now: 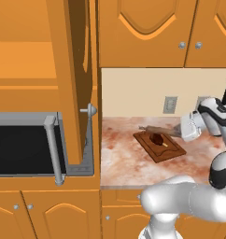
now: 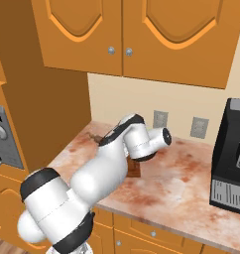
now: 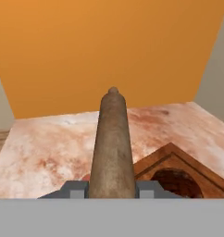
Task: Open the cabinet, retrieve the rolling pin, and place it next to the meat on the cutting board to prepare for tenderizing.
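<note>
Above the dark brown wooden cutting board [image 3: 178, 159], fingers [image 3: 77, 189] grip the slim brown wooden rolling pin [image 3: 112, 143]; lower it level beside the reddish-brown meat lump [image 3: 176, 181].

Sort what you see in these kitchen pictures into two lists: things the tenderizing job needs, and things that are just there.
Part of the job:
cabinet, door open
rolling pin, held in the gripper
meat
cutting board

Just there:
microwave
wall sockets
black appliance
marble counter
</note>
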### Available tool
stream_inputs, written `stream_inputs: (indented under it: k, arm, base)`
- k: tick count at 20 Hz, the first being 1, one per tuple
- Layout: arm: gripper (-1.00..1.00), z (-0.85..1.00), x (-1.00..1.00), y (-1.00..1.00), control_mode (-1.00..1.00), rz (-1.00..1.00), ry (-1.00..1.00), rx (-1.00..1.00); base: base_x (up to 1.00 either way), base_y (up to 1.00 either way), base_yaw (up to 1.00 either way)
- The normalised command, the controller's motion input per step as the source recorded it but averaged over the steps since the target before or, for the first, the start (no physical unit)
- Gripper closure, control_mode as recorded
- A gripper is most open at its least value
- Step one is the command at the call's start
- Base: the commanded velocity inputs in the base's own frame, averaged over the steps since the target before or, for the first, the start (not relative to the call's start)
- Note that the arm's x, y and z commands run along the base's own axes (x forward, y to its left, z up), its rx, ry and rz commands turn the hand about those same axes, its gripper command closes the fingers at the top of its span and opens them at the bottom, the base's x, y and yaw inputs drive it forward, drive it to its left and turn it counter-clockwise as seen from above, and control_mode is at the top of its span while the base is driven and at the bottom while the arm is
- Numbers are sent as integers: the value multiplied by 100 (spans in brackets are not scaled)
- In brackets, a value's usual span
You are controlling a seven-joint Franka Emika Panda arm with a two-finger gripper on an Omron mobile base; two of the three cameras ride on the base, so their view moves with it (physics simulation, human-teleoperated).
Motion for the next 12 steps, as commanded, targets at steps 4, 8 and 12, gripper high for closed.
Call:
stream_inputs:
  k: [4,8,12]
  arm:
    - [100,-62,2,2,-100,3,0,-5]
    - [100,-58,19,1,-100,6,0,-5]
    - [100,-44,39,0,-100,7,1,-4]
  base:
    - [0,0,0]
    - [0,0,0]
    - [0,0,0]
